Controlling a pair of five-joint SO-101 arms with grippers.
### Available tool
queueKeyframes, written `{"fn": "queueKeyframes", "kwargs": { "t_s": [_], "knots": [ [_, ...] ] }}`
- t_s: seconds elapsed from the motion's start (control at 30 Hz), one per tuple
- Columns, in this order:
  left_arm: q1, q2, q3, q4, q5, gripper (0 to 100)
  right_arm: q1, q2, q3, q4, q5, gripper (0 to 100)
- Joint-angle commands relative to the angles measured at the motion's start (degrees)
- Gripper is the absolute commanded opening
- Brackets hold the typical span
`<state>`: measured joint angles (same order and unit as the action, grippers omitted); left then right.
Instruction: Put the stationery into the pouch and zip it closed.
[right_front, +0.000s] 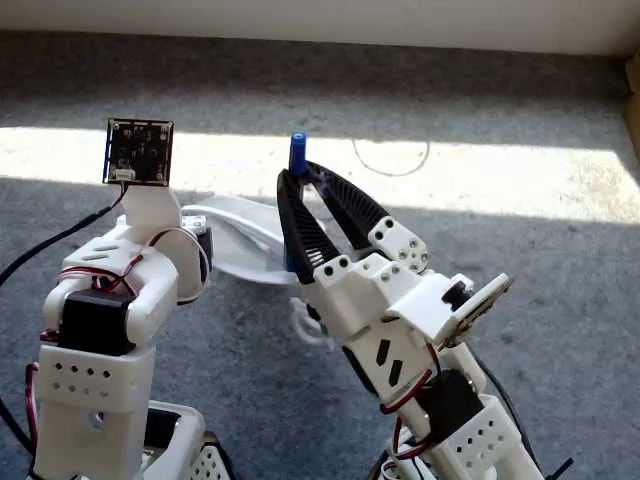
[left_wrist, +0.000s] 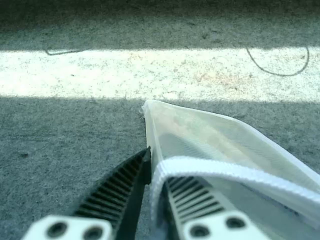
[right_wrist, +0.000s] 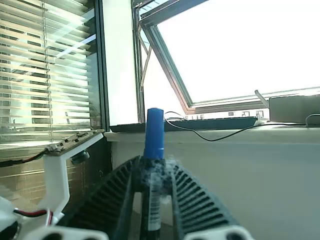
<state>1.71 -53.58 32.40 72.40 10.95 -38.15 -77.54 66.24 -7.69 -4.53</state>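
The left gripper (left_wrist: 155, 165) pinches the rim of a white mesh pouch (left_wrist: 215, 135) — jaws closed on it. The right gripper (right_front: 300, 185) clamps a blue pen (right_front: 298, 152) upright — near the pouch.

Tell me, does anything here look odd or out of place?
Only mildly. The blue pen stands upright in the right end effector, pointing up rather than down at the pouch, which the left end effector pinches by one edge. A thin wire loop lies loose on the grey surface.
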Motion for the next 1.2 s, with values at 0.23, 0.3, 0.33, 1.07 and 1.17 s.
{"fn": "queueKeyframes", "kwargs": {
  "t_s": [0.23, 0.3, 0.33, 1.07, 1.17],
  "knots": [
    [-0.8, -1.4, -1.0, 0.3, 0.5, 1, -0.4, 7.0, -1.8, -10.1, 1.0, 0.5],
    [-0.9, -1.4, -1.0, 0.3, 0.5, 1, -0.5, 9.0, -2.2, -12.9, 1.0, 0.5],
    [-1.0, -1.4, -1.0, 0.3, 0.5, 1, -0.9, 10.1, -2.2, -14.0, 1.0, 0.5],
    [-4.9, -1.0, -1.0, 0.2, 0.5, 1, -4.7, 8.3, 1.5, -15.3, 1.0, 0.5],
    [-4.9, -1.0, -1.0, 0.0, 0.5, 1, -5.1, 2.9, 4.0, -9.5, 4.6, 0.5]
  ]
}}
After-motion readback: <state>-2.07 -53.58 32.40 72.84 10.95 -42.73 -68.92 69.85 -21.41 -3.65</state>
